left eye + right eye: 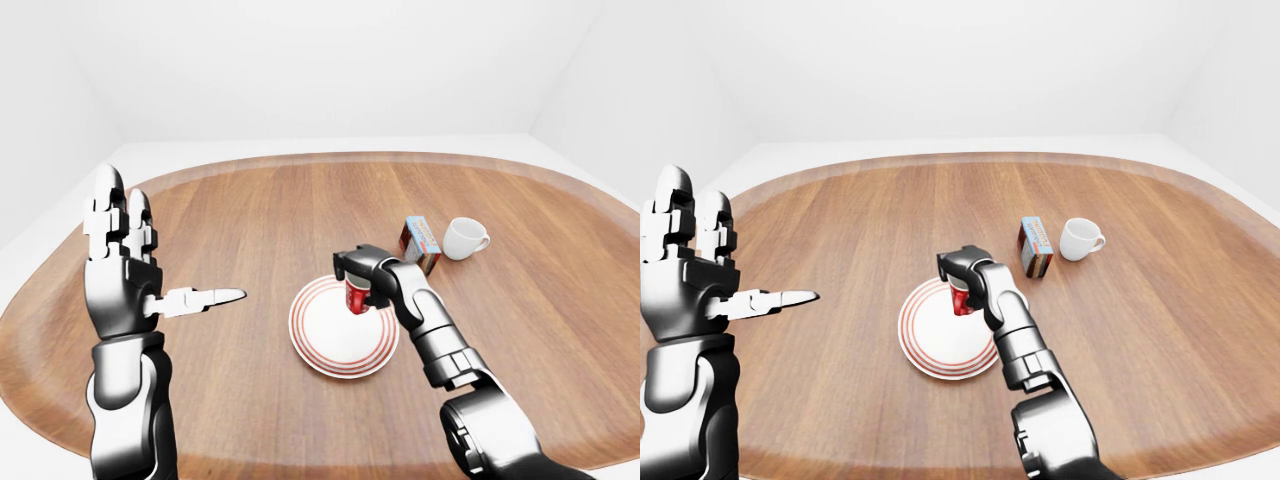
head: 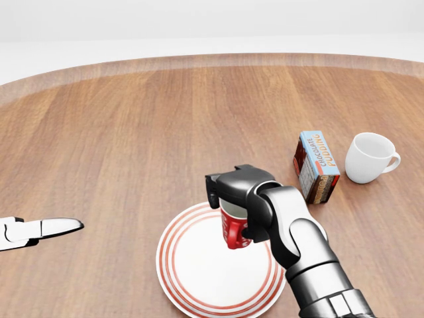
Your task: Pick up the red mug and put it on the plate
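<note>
Head view: red mug carried over the plate

Head view shows the right robot hand (image 2: 233, 199) wrapped around the red mug (image 2: 233, 228), its dark fingers closed over the rim and upper wall from above. The red mug hangs upright or nearly so over the plate (image 2: 192, 278), toward the plate's upper right part; whether its base touches the plate or hangs just clear cannot be told from these views. Gripping from the top leaves the underside free, which suits setting it straight down.

The red mug is glossy red with white markings on its side, too small to read, and most of its rim is hidden by the fingers. No handle is visible. The plate is white with red concentric rings near its rim and sits nearer the tabletop's (image 2: 132, 132) bottom edge in the head view.

The left robot hand (image 1: 125, 270) is raised well off to the left side, fingers spread and extended, holding nothing; it looks parked clear of the work.

A chocolate pudding box (image 2: 317, 165) and a white cup (image 2: 370, 158) stand toward the tabletop's right edge, well apart from the plate and out of the way.

Judging by this, the carrying step is nearly done and lowering and release remain.
</note>
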You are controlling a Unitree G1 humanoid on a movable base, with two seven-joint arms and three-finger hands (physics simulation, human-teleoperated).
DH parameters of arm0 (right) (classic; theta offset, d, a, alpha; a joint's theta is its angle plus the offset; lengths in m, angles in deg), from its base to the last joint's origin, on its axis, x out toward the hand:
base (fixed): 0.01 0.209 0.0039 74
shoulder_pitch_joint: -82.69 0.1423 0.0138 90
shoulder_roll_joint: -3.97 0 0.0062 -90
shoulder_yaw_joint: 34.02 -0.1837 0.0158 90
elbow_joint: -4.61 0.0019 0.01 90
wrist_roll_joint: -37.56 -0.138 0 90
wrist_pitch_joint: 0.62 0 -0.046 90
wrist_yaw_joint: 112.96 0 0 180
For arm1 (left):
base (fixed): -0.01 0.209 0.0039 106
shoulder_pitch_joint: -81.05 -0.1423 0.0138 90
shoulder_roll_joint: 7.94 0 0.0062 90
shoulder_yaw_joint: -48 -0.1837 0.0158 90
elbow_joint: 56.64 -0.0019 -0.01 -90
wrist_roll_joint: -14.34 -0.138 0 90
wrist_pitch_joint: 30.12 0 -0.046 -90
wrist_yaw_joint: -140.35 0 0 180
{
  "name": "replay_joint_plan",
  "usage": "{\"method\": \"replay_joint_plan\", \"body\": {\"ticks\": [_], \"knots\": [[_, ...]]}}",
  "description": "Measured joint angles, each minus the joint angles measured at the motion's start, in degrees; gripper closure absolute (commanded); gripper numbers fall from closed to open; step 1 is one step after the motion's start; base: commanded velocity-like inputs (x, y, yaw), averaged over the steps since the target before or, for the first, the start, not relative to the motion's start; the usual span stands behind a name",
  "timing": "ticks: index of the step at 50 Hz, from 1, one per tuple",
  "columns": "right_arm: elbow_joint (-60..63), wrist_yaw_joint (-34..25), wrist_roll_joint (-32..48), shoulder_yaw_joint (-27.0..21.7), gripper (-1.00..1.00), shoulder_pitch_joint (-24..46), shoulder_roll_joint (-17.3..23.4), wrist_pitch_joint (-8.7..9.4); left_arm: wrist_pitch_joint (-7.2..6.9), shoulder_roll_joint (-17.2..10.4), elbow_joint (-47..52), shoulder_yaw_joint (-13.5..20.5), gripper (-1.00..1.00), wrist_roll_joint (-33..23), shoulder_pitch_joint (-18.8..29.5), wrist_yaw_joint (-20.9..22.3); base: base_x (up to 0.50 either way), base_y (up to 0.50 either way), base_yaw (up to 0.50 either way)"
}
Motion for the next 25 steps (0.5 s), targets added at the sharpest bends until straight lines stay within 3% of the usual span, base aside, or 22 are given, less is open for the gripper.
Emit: {"method": "replay_joint_plan", "body": {"ticks": [11, 25], "knots": [[-12.6, 6.1, 0.5, 1.6, 1.0, 6.1, -3.7, -1.04, 0.0, 0.1, -0.1, 0.2, -1.0, 0.1, -0.3, 0.1, 0.0, 0.0, 0.0], [-26.9, 14.2, -0.8, 2.7, 1.0, 11.2, -6.1, -1.03, 0.0, 0.0, -0.2, 0.4, -1.0, 0.3, -0.4, 0.3, 0.0, 0.0, 0.0]]}}
